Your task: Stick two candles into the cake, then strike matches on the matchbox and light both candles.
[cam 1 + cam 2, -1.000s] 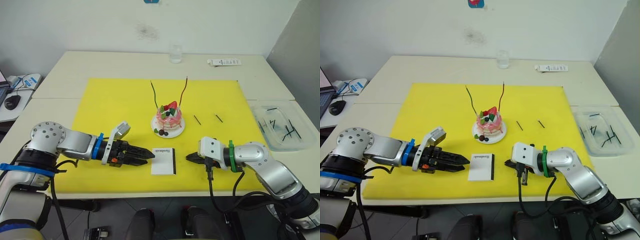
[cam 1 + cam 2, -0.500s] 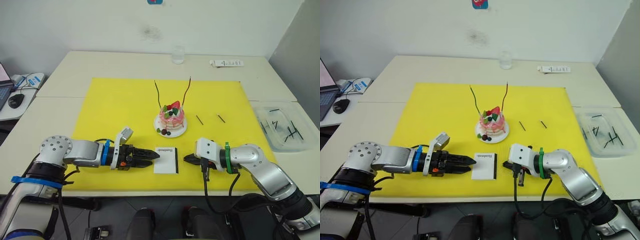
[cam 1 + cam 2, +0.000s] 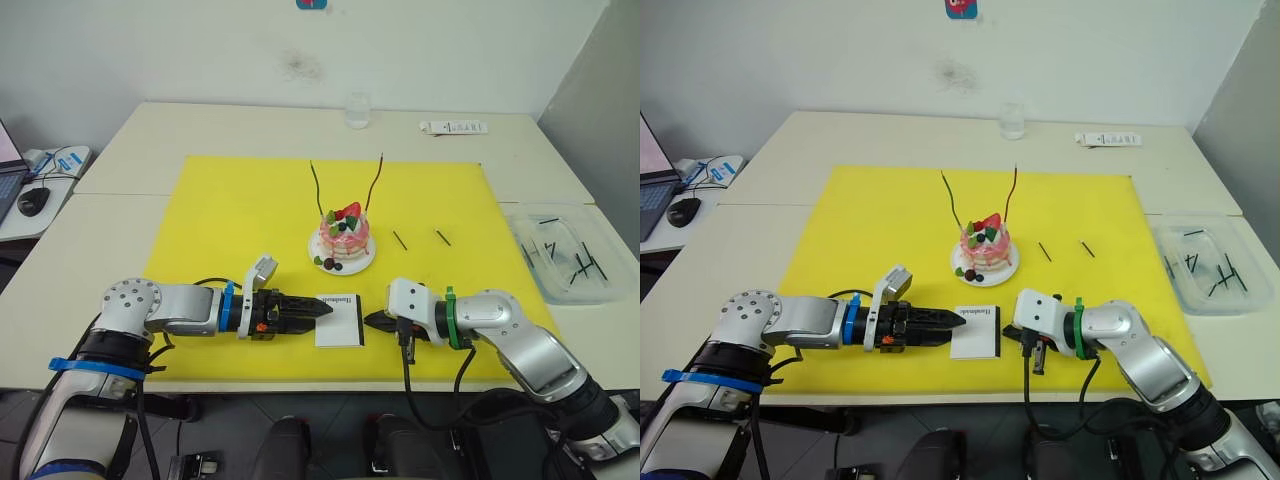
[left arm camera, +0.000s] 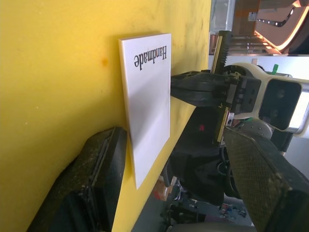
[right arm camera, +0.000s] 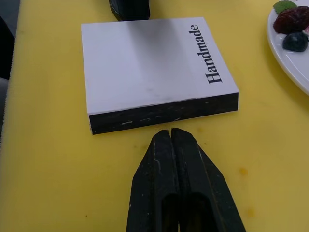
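Matchbox [image 3: 339,320] between 2 end effectors

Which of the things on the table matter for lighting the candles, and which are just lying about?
For the job: cake, green candle, red candle, two matches, matchbox.

Lying about: glass, clear tray of sticks, mouse, white strip.
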